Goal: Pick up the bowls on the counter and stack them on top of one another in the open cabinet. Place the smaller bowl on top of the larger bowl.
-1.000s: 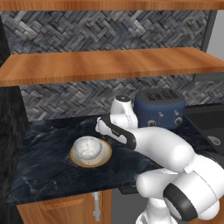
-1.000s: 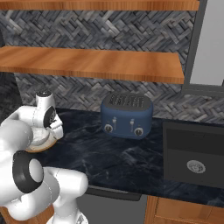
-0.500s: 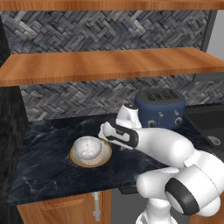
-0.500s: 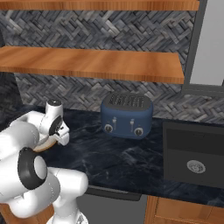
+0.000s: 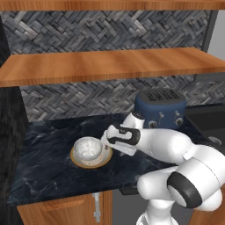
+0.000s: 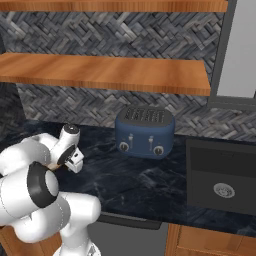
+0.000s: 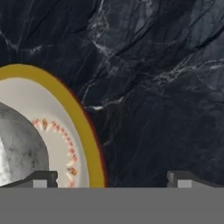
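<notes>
no readable text, no labels, brands, numbers or signs in any view, toaster (image 6: pixel 145 131) front plain with unmarked knobs, wide bowl (image 7: pixel 65 131) carrying only a ring of small orange dots, no lettering

Blue toaster (image 5: pixel 160 109) against the tiled wall (image 6: pixel 75 105), dark sink (image 6: pixel 223 175) beside

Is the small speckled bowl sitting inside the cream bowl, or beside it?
Inside: the smaller bowl stands upright within the larger bowl's orange-tan rim.
</notes>
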{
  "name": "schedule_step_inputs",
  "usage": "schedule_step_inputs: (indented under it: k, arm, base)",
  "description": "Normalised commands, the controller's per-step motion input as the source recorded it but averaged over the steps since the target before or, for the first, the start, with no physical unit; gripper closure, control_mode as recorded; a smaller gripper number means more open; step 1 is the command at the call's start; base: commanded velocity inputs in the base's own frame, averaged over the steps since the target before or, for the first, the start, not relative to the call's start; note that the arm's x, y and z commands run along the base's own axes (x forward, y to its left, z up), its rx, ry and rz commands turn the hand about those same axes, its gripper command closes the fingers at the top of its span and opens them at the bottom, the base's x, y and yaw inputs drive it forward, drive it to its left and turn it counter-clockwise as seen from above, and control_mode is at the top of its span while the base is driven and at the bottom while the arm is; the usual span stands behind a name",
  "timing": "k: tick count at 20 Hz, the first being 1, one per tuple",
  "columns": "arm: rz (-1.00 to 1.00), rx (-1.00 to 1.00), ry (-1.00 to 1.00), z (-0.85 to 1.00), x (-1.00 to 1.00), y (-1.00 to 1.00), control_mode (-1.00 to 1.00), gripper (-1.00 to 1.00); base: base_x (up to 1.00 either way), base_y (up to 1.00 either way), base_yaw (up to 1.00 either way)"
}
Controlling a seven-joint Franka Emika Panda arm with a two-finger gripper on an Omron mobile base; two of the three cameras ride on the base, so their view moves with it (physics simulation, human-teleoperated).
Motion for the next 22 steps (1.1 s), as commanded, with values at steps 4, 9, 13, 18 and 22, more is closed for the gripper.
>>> schedule_step_inputs:
  k: [4,9,13,18,22]
  arm:
    - [0.01,0.09,-0.06,-0.24,0.11,0.13,-1.00,-1.00]
    - [0.00,0.07,-0.09,-0.13,0.13,0.31,-1.00,-1.00]
    - [-0.01,0.00,-0.07,-0.05,0.04,0.36,-1.00,1.00]
    - [0.00,0.00,0.00,0.03,0.00,0.01,-1.00,1.00]
    - [-0.01,0.02,0.00,0.62,0.00,0.00,-1.00,1.00]
  base:
    - [0.00,0.00,0.00]
    - [0.00,0.00,0.00]
    - [0.00,0.00,0.00]
    - [0.00,0.00,0.00]
    - [0.00,0.00,0.00]
